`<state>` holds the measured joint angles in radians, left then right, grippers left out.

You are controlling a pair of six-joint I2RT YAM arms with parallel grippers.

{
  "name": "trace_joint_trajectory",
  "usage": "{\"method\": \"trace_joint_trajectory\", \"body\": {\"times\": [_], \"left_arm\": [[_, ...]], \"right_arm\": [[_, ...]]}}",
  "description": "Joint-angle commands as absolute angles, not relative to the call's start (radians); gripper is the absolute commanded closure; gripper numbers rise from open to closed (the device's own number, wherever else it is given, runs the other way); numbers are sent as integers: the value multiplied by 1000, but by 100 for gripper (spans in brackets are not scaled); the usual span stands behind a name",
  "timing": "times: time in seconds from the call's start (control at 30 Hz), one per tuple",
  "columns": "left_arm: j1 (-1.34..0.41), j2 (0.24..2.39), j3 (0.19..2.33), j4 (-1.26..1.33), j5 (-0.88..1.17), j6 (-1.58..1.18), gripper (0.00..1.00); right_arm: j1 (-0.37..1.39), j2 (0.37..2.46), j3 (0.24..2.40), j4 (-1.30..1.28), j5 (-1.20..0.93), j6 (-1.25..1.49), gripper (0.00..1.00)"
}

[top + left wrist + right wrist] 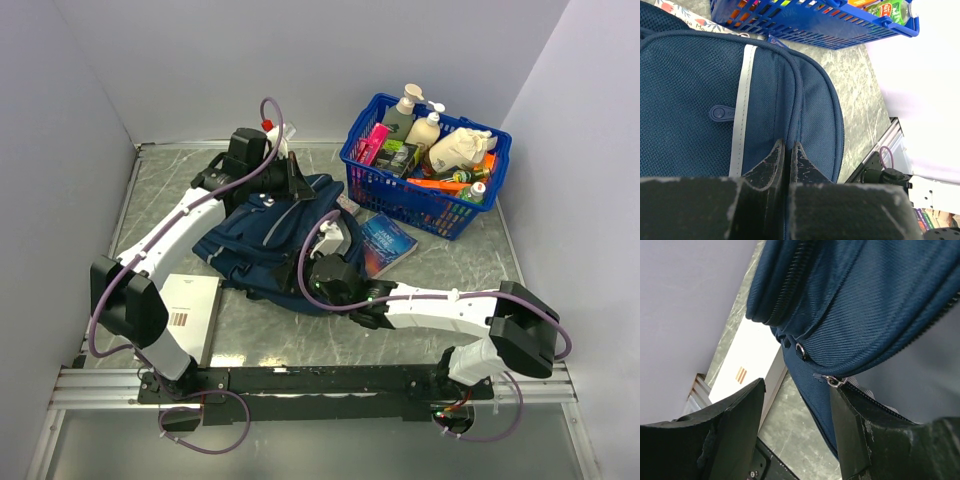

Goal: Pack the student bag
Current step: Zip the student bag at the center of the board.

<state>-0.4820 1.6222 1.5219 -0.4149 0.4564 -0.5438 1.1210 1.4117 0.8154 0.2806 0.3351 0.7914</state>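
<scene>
student bag (255,250) lies mid-table, blue basket (410,205) beyond it on the right, white box (190,312) near-left. left gripper (788,150) jaws closed at the bag's zip seam, can't tell if fabric is pinched. right gripper (796,387) jaws well apart at the bag's near edge, holding nothing, zip pull (834,381) just beside one finger

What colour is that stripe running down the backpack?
Light grey: the stripe runs down the navy student bag, clearest in the left wrist view.

marbled table (280,332) carries the student bag (265,250), blue basket (410,205), blue book (387,245) and white box (190,310).
</scene>
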Motion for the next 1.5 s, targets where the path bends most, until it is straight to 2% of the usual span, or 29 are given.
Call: {"method": "trace_joint_trajectory", "body": {"times": [0.0, 0.27, 0.37, 0.43, 0.97, 1.07, 1.1, 1.2, 1.23, 1.3, 1.43, 1.47], "left_arm": [[-491, 1582, 1637, -261, 532, -591, 99], [-491, 1597, 1654, -261, 523, -594, 99], [-491, 1598, 1648, -253, 523, -600, 99], [-491, 1597, 1632, -245, 522, -603, 99], [-492, 1575, 1555, -233, 551, -612, 99], [-492, 1574, 1548, -239, 542, -595, 99], [-492, 1575, 1545, -239, 538, -591, 99], [-492, 1589, 1540, -259, 537, -558, 91], [-492, 1592, 1543, -274, 538, -542, 79], [-491, 1617, 1580, -360, 552, -453, 68], [-407, 1643, 1643, -540, 639, -264, 57], [-375, 1641, 1638, -599, 769, -194, 55]], "right_arm": [[1103, 1424, 755, 261, 350, 844, 37], [1077, 1410, 675, 317, 371, 909, 40], [1063, 1413, 658, 354, 397, 919, 51], [1058, 1417, 666, 370, 400, 911, 55], [1054, 1477, 784, 422, 466, 776, 52], [1065, 1457, 773, 455, 471, 732, 60], [1066, 1453, 776, 460, 475, 720, 70], [1078, 1428, 788, 413, 474, 701, 86], [1081, 1424, 784, 394, 472, 700, 89], [1083, 1401, 764, 376, 462, 709, 95], [1083, 1353, 733, 339, 448, 716, 100], [1083, 1336, 730, 327, 449, 718, 100]]}}
